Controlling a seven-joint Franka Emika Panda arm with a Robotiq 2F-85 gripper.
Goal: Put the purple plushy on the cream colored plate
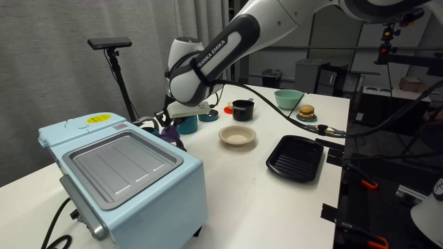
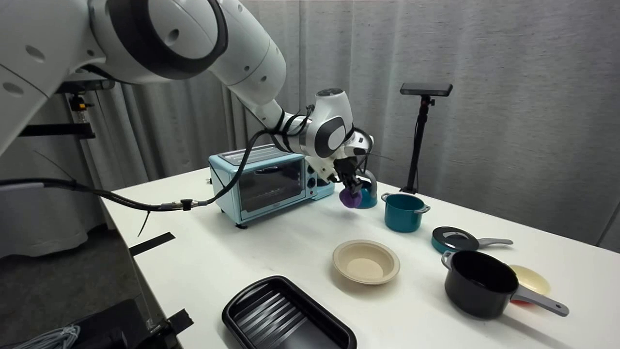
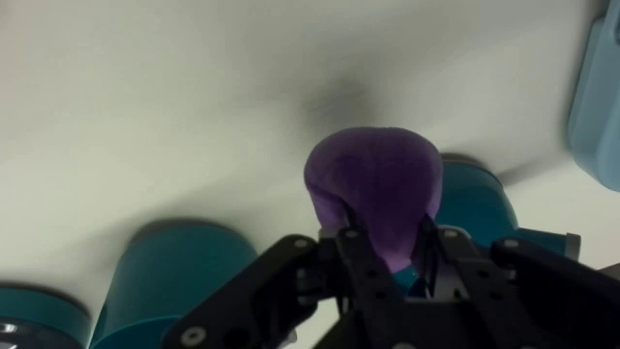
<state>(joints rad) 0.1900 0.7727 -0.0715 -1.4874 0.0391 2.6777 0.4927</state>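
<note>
A: Where is the purple plushy (image 3: 375, 174)?
B: Gripped in the tool (image 3: 387, 225), apparently lifted off the worktop (image 2: 286, 252), near the edge facing the curtain (image 2: 508, 97).
A: The cream colored plate (image 2: 365, 267)?
B: Empty, between that edge and the edge with black tape (image 2: 152, 243).
A: Which step?
B: Carrying, I judge. Next calls for 2 moves: toward the taped edge until above the plate, then down to release.

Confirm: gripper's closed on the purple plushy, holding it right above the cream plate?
The location is wrong. Both exterior views show the purple plushy well off to the side of the cream plate, near the teal kettle. The gripper is closed on the plushy, as you say.
</note>
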